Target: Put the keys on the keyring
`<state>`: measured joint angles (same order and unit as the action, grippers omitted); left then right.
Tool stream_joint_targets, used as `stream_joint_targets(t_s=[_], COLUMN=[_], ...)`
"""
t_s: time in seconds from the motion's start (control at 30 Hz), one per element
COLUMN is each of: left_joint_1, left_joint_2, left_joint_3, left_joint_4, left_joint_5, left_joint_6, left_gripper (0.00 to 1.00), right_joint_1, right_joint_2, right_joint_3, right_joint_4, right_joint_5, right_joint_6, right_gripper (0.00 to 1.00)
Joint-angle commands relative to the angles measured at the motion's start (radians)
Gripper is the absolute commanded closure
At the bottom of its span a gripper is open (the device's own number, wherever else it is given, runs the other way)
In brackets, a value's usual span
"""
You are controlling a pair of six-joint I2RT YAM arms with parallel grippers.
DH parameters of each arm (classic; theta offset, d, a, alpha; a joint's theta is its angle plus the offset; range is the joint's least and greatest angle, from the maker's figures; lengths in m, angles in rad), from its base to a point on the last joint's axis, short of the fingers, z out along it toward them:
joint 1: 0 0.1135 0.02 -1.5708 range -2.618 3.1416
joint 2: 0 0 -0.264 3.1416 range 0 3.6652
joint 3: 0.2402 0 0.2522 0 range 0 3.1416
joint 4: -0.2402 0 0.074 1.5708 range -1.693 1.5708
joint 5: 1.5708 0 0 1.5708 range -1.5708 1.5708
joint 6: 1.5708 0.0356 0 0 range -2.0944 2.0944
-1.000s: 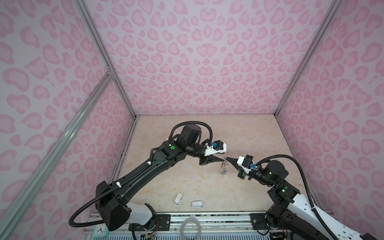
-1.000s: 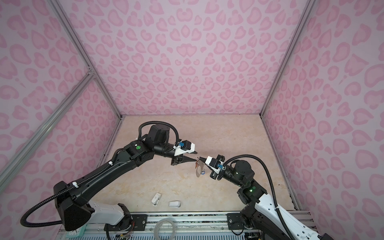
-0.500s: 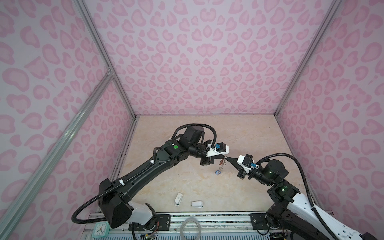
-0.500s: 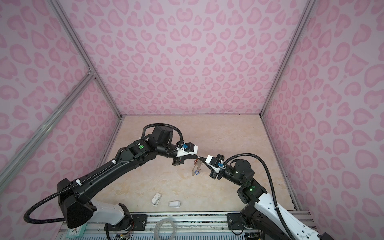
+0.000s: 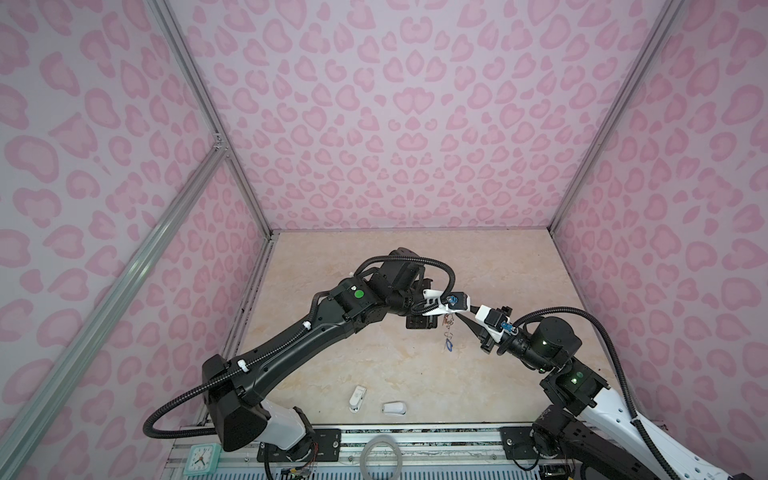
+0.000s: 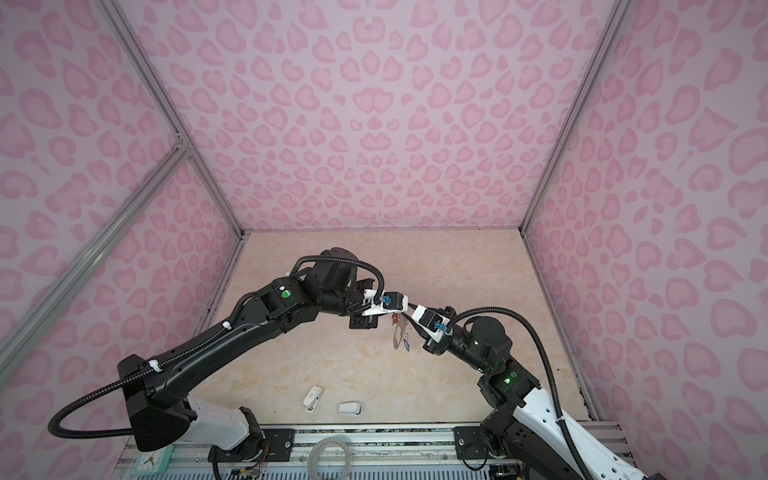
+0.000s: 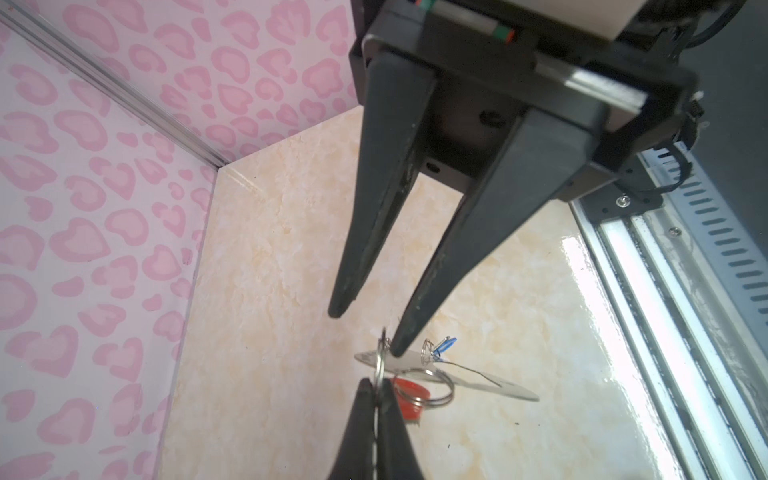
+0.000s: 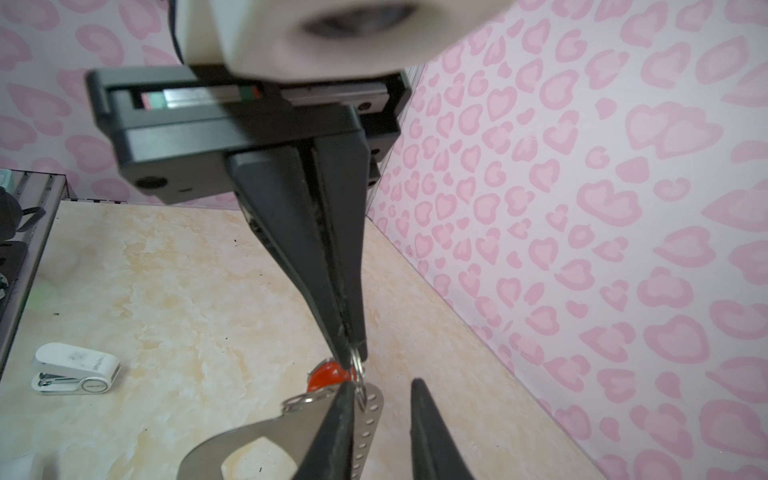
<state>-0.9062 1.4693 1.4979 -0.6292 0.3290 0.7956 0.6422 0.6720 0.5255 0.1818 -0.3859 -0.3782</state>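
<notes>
The keyring (image 8: 291,424), a thin grey plate with an oval cut-out, hangs above the tabletop between both arms and shows in both top views (image 6: 399,334). My left gripper (image 7: 376,384) is shut on a wire split ring at the plate's end. A red-orange key tag (image 7: 409,399) on a larger ring hangs just behind that end (image 8: 328,374). A blue key tag (image 7: 444,345) hangs from another small ring (image 5: 449,345). My right gripper (image 8: 382,384) is open, with one finger across the plate's face and nothing between its fingers. Whether the keyring holds any metal keys can't be made out.
Two small white plastic pieces (image 5: 357,397) (image 5: 394,408) lie near the table's front edge. A pale grey hoop (image 5: 381,457) and a small clock (image 5: 201,459) sit on the metal rail in front. Pink patterned walls enclose the table on three sides.
My left gripper has closed on the split ring. My right gripper, shut on the keyring before, has opened. The keyring now hangs from the left gripper.
</notes>
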Motion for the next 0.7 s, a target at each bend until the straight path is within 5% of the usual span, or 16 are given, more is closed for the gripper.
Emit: stream_joint_targets(t_s=[0.0, 0.67], left_joint_1=[-0.017, -0.025], left_joint_2=[0.018, -0.011], left_joint_3=[0.032, 0.017], left_joint_4=[-0.052, -0.020], left_joint_5=[-0.072, 0.027], left_joint_6=[0.048, 0.052], left_gripper=[0.97, 0.97], right_joint_1=[0.001, 0.001], right_joint_2=[0.012, 0.063], right_joint_3=[0.004, -0.003], right_joint_4=[0.000, 0.051], right_joint_5=[-0.009, -0.053], right_joint_6=[-0.004, 0.028], right_gripper=[0.77, 0.96])
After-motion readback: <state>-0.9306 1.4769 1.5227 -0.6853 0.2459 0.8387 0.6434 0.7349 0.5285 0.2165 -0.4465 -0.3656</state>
